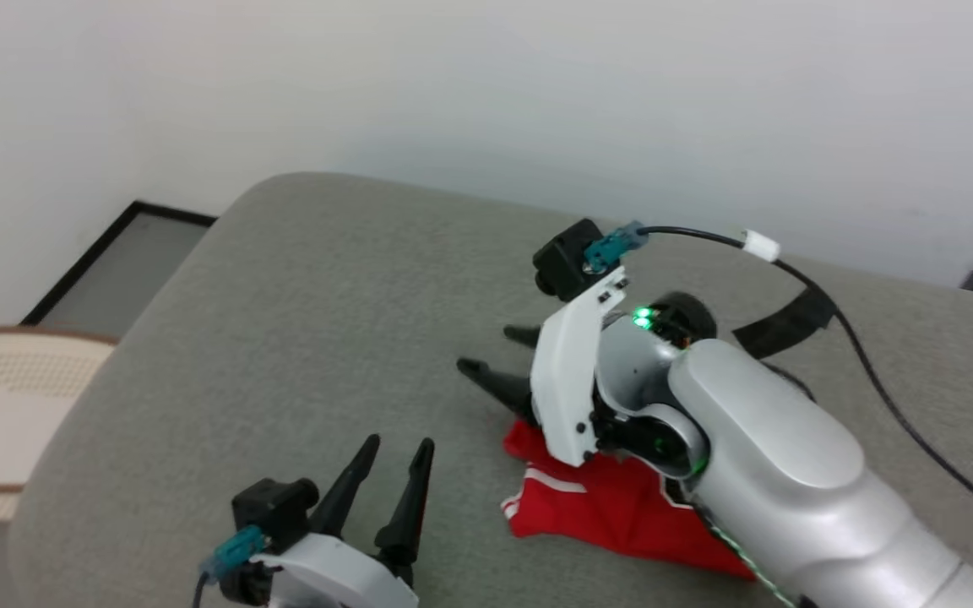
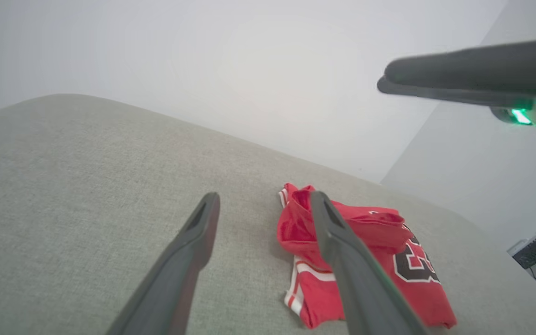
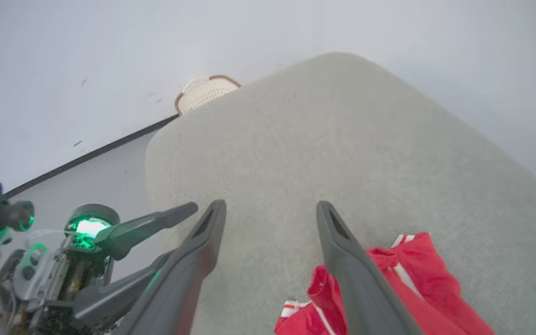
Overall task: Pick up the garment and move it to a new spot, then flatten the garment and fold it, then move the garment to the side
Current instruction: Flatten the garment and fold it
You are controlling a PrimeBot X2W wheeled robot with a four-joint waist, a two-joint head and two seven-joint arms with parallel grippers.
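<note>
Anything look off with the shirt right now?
The garment lies bunched in a heap on the grey cushion, folded over itself rather than flat. The right gripper and left gripper stand open, holding nothing. No damage visible.

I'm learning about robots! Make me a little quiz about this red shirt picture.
1. True or false: the garment lies flat and smooth on the grey cushion.
2. What colour is most of the garment? A) blue B) red C) green
3. Fill the gap: the left end effector and the right end effector are both ____, holding nothing.
Key: 1 false, it is crumpled; 2 B; 3 open.
</note>
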